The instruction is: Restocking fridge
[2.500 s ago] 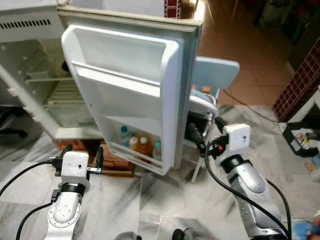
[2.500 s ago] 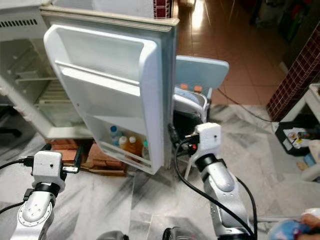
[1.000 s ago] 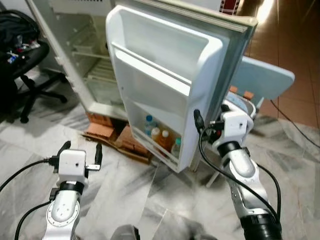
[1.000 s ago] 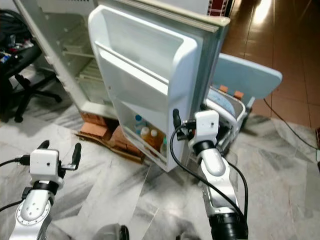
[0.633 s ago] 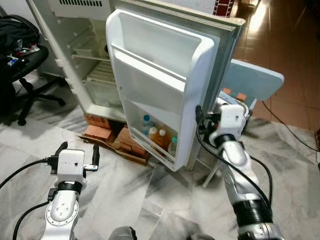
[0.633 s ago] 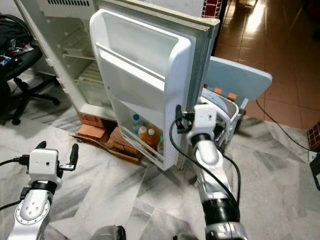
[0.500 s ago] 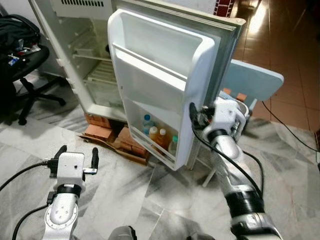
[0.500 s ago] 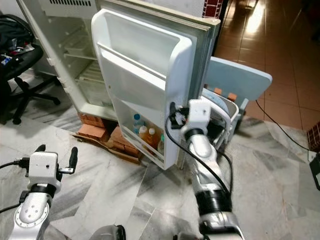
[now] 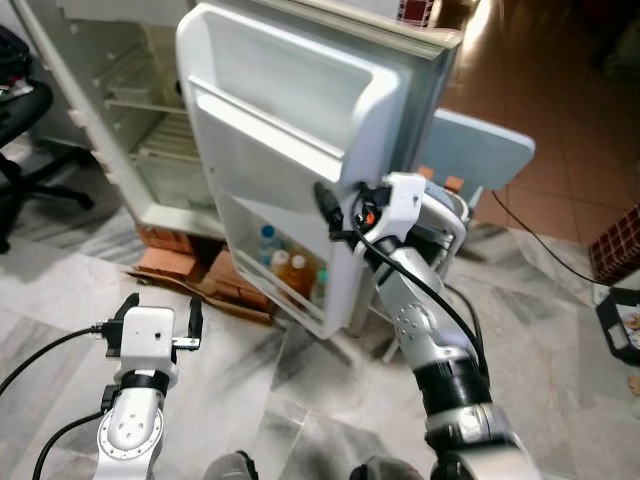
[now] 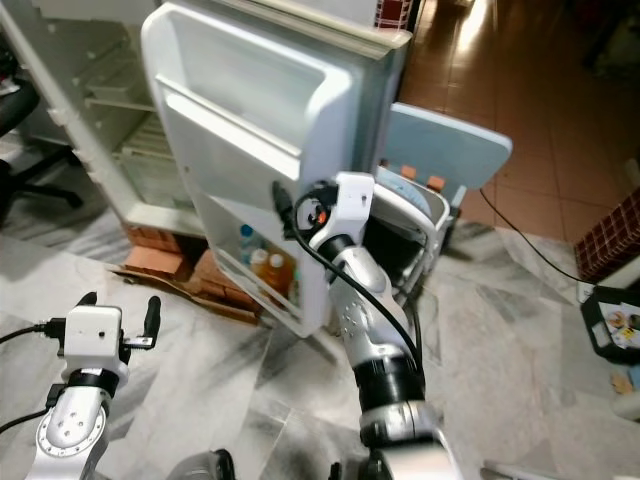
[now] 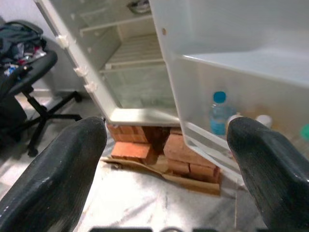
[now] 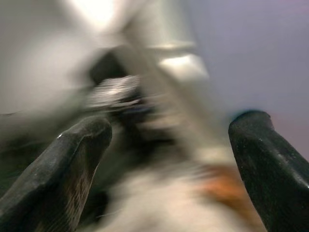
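The left pincer (image 9: 157,312) hung low over the floor, fingers spread, holding nothing. The fridge door (image 9: 290,150) stood open, bottles (image 9: 282,267) in its lowest shelf; it was judged rigid and heavy, best pushed at its free edge. The right pincer (image 9: 335,205) was at that edge, fingers apart, gripping nothing. A blue chair (image 9: 478,150) just behind the door could obstruct its swing.

Grey-veined marble floor (image 9: 300,390) nearby, reddish-brown tiles beyond at back right. Black office chair (image 9: 25,150) at far left, on castors. Red bricks (image 11: 145,145) and flattened cardboard (image 9: 190,285) low down at the rear. Pale blue chair (image 9: 480,150) farther back on the right, black cable (image 9: 540,240) trailing across the floor near it. Dark red tiled wall (image 9: 615,225) at right edge.
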Motion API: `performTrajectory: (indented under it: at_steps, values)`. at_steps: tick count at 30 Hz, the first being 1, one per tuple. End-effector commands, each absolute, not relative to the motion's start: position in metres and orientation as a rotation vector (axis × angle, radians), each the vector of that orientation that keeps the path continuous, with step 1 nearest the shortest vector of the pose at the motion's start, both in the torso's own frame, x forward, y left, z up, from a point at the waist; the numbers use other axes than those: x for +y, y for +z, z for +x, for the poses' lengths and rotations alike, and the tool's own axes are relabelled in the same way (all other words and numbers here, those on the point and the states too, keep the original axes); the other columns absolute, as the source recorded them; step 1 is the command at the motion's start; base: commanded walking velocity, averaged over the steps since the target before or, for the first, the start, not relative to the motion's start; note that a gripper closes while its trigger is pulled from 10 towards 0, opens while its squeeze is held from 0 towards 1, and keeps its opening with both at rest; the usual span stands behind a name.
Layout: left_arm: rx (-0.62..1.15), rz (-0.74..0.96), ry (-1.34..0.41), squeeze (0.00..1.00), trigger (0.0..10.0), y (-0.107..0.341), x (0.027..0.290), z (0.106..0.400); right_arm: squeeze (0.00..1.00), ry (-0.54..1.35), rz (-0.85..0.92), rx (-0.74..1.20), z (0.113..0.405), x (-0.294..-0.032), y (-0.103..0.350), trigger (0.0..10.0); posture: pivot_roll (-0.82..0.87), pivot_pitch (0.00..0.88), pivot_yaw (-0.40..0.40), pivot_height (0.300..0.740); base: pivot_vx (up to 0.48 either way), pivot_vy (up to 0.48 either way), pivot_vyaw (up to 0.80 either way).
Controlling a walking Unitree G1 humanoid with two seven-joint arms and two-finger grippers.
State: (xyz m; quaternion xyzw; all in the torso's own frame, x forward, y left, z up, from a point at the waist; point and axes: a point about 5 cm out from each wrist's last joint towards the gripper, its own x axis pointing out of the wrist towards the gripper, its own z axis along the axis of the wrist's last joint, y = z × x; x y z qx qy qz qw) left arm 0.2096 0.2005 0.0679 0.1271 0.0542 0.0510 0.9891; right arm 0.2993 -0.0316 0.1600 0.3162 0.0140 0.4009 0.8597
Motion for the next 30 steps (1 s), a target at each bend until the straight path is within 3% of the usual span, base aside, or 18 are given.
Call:
performTrajectory:
  at_steps: [1, 10, 14, 18, 21, 22, 30]
  values:
    - [0.125, 0.262, 0.109, 0.0, 10.0, 0.065, 0.203, 0.206, 0.0, 1.07, 0.727, -0.013, 0.28, -0.012, 0.184, 10.0, 0.06, 0.104, -0.032, 0.74, 0.0, 0.0, 0.0]
    - [0.145, 0.255, 0.101, 0.0, 10.0, 0.061, 0.204, 0.203, 0.0, 1.286, 0.563, 0.18, 0.247, -0.082, 0.148, 10.0, 0.04, 0.109, -0.016, 0.74, 0.0, 0.0, 0.0]
    - [0.15, 0.276, 0.093, 0.0, 10.0, 0.061, 0.206, 0.203, 0.0, 1.424, 0.263, 0.406, 0.221, -0.122, 0.114, 10.0, 0.04, 0.107, 0.0, 0.74, 0.0, 0.0, 0.0]
    - [0.154, 0.275, 0.08, 0.0, 10.0, 0.061, 0.205, 0.204, 0.0, 1.346, -0.013, 0.5, 0.223, -0.137, 0.086, 10.0, 0.03, 0.104, 0.003, 0.74, 0.0, 0.0, 0.0]
    - [0.153, 0.28, 0.075, 0.0, 10.0, 0.061, 0.205, 0.203, 0.0, 1.155, -0.14, 0.513, 0.241, -0.144, 0.072, 10.0, 0.04, 0.104, 0.005, 0.74, 0.0, 0.0, 0.0]
    - [0.155, 0.293, 0.064, 0.0, 10.0, 0.061, 0.204, 0.203, 0.0, 1.017, -0.172, 0.501, 0.254, -0.146, 0.07, 10.0, 0.04, 0.104, 0.005, 0.74, 0.0, 0.0, 0.0]
    - [0.176, 0.299, 0.034, 0.0, 10.0, 0.058, 0.203, 0.202, 0.0, 0.875, -0.292, 0.392, 0.274, -0.143, 0.07, 10.0, 0.04, 0.104, 0.009, 0.74, 0.0, 0.0, 0.0]
